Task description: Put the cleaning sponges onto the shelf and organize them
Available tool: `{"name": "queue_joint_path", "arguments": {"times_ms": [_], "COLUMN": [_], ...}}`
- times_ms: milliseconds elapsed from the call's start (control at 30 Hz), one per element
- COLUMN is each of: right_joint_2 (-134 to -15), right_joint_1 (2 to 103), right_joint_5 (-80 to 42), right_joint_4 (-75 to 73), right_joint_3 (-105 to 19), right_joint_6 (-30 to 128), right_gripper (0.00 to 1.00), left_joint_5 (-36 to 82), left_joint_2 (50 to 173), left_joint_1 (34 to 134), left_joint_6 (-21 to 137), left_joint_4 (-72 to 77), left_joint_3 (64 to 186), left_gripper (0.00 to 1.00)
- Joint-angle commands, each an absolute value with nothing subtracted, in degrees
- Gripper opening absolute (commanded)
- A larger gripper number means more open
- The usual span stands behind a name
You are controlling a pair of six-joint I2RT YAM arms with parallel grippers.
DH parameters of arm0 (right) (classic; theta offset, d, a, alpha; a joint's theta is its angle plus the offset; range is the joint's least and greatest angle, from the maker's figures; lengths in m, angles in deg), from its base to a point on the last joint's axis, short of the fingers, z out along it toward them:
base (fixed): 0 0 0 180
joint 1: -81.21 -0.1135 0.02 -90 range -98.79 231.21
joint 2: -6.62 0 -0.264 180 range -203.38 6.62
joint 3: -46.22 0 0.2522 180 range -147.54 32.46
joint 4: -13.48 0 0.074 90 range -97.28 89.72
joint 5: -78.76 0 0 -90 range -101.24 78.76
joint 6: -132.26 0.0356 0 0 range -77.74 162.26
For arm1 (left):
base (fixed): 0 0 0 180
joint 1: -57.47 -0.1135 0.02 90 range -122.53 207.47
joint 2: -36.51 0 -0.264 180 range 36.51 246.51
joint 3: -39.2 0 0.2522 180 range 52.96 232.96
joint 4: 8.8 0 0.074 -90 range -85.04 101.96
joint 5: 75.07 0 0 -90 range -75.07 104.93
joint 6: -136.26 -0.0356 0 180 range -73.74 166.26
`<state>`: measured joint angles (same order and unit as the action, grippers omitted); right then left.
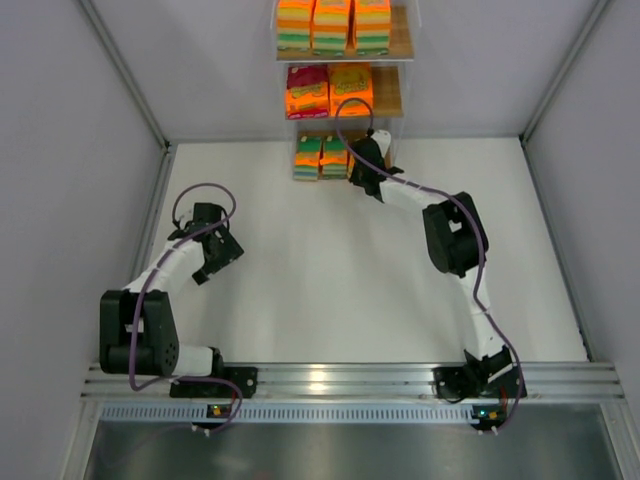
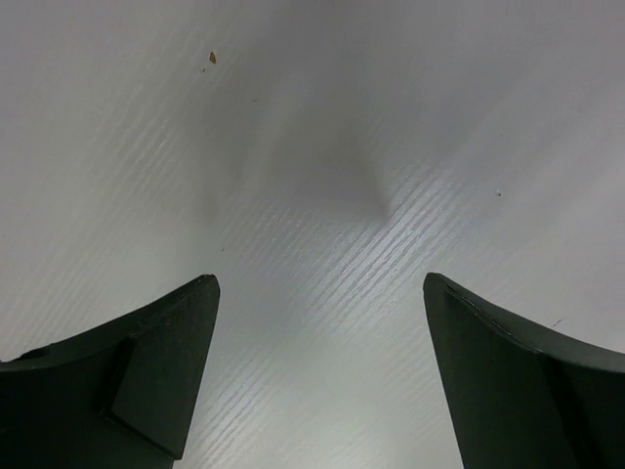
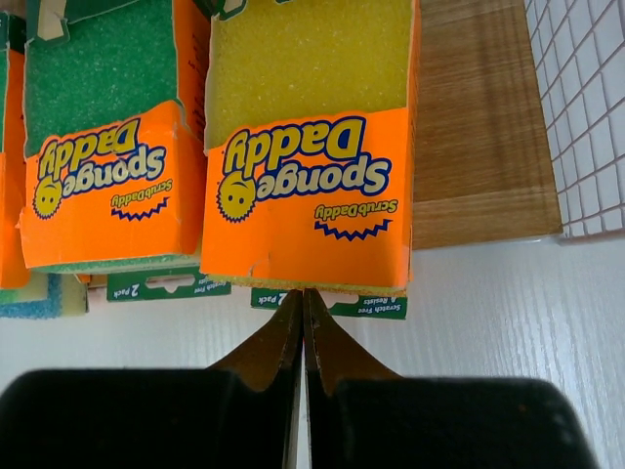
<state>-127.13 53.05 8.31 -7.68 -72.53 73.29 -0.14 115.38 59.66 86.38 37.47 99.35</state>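
The shelf (image 1: 399,42) stands at the far middle, with sponge packs on all three tiers: three on top (image 1: 332,25), two in the middle (image 1: 328,90), several on the bottom (image 1: 320,157). My right gripper (image 1: 362,152) is at the bottom tier. In the right wrist view it (image 3: 303,293) is shut, with its tips against the near edge of a yellow-faced orange pack (image 3: 311,147) with bare wooden board (image 3: 479,127) to its right. A green-faced pack (image 3: 103,147) lies beside it on the left. My left gripper (image 1: 213,262) is open and empty over the bare table (image 2: 322,283).
Grey walls close in the white table (image 1: 320,290) on the left, right and far sides. The shelf's white grid side (image 3: 586,98) is just right of the yellow pack. A metal rail (image 1: 350,380) runs along the near edge.
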Motion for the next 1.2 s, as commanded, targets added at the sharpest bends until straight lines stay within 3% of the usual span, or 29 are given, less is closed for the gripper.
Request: {"name": "queue_joint_path", "arguments": {"times_ms": [0,200,400,433,500,567,633,700,767,1000,1167], "right_joint_2": [-128.9,-130.0,-126.6,-123.8,-120.0,-113.8,-107.8,-103.8,-97.5,-80.1,-60.9], "right_joint_1": [56.2,56.3,56.3,56.3,55.7,55.3,54.2,52.8,51.7,47.5,47.2], "right_joint_5": [9.2,9.4,4.6,3.2,0.2,-1.5,-2.5,-3.5,-4.0,-6.6,-5.4], "right_joint_4": [-4.2,-3.3,-0.8,1.2,5.8,8.6,10.3,10.4,9.0,-5.6,-5.3], "right_joint_3": [-76.6,-77.7,-72.4,-70.5,-63.0,-57.8,-51.8,-46.9,-44.1,-37.3,-28.0], "right_joint_6": [73.4,70.0,65.3,64.7,64.2,64.1,64.2,63.5,62.5,62.6,61.0], "right_gripper": [0.01,0.05,0.17,0.28,0.39,0.6,0.73,0.77,0.99,0.99,0.99], "left_joint_5": [-0.5,0.1,2.6,5.1,8.2,13.0,15.7,20.4,23.5,33.5,35.4], "left_joint_2": [115.8,116.1,115.5,114.9,114.2,113.2,112.0,110.7,108.6,99.5,97.3], "left_joint_1": [59.1,59.0,58.9,58.9,58.9,58.9,58.9,58.9,58.9,59.0,59.0], "left_joint_6": [85.1,84.8,83.4,82.0,79.7,75.4,71.8,70.8,69.9,64.6,61.1], "left_joint_4": [34.8,34.8,34.2,33.8,32.5,32.0,32.1,32.1,32.1,32.0,31.3], "left_joint_3": [102.1,102.7,103.1,103.1,103.6,104.6,106.6,107.4,108.3,112.3,114.7], "left_gripper": [0.92,0.92,0.92,0.92,0.92,0.92,0.93,0.94,0.95,0.98,0.98]}}
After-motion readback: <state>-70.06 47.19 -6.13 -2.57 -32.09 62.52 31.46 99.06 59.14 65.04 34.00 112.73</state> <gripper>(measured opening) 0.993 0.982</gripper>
